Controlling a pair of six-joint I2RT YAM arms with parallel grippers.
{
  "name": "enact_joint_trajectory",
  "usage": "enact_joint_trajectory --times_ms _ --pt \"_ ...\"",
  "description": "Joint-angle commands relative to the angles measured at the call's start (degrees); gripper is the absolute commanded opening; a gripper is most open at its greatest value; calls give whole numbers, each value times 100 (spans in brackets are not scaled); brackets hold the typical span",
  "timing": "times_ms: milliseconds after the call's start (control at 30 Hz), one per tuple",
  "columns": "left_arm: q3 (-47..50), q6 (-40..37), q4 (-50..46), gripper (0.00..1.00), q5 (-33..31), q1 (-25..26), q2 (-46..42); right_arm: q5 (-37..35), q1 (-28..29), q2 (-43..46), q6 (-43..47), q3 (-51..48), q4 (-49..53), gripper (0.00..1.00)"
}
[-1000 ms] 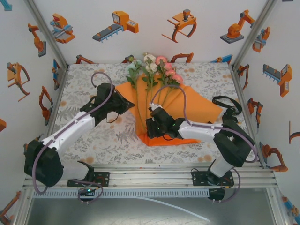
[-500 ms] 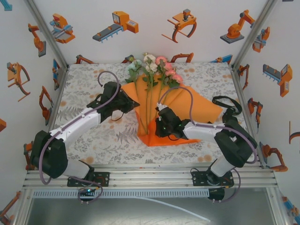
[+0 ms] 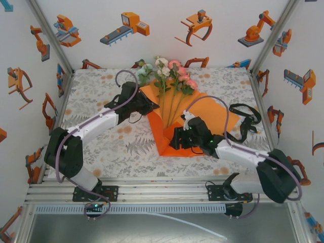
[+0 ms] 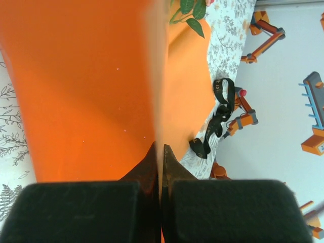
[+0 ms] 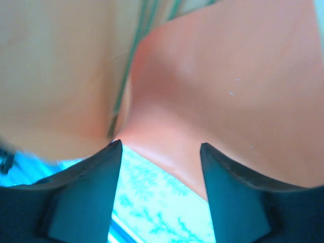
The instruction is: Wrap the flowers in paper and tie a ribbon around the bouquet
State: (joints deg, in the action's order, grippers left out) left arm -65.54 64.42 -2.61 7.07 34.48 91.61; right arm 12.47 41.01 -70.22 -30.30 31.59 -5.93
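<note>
From the top camera I see the orange paper (image 3: 215, 114) spread on the surface (image 3: 101, 147), with the flowers (image 3: 169, 76) lying on it. Their blooms are at the far edge and the stems (image 3: 169, 104) run back towards me into the paper's near point. That long axis, far to near, is what I judge the next fold turns on. My left pincer (image 3: 152, 107) is just left of the stems, lifting the paper's left flap into a steep ridge; that arm reaches diagonally up from its base, stretched long. My right pincer (image 3: 177, 140) sits low at the near point, on the stems' right side, with its arm lying nearly flat across the surface. The black ribbon (image 3: 248, 119) lies loose by the paper's right corner, well apart from both pincers and nearer the right arm.

On the left wrist camera the left pincer (image 4: 159, 152) is pressed together, pinching the paper's (image 4: 86, 91) edge, and the sheet rises straight away from the tips. The ribbon (image 4: 217, 121) shows beyond the sheet.

On the right wrist camera the right pincer (image 5: 159, 147) is spread and grips nothing. A fold of paper (image 5: 228, 76) stands just ahead of the gap, thin green stems (image 5: 129, 55) run into the crease on its left, and the patterned surface (image 5: 152, 202) lies below
</note>
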Motion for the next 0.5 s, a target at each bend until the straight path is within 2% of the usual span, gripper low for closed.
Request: enact_joint_trajectory --times_ms 0,67,167,333,367,467 --pt "-296 -43 101 0 -78 71 91 1038 21 569 -181 -314 -265 73" --pt "-340 -52 105 0 -125 104 152 1472 21 694 -448 -405 -601 76" --pt "-451 -92 92 0 -224 180 267 1555 62 587 -899 -431 -1227 80" --pt "-648 -128 94 0 -286 313 496 854 81 -131 -1126 -64 -1320 81" --pt "-683 -148 78 0 -326 344 538 671 82 -302 -1226 5 -1362 77" --pt "-759 -173 69 0 -370 401 655 520 78 -719 -1346 213 -1373 57"
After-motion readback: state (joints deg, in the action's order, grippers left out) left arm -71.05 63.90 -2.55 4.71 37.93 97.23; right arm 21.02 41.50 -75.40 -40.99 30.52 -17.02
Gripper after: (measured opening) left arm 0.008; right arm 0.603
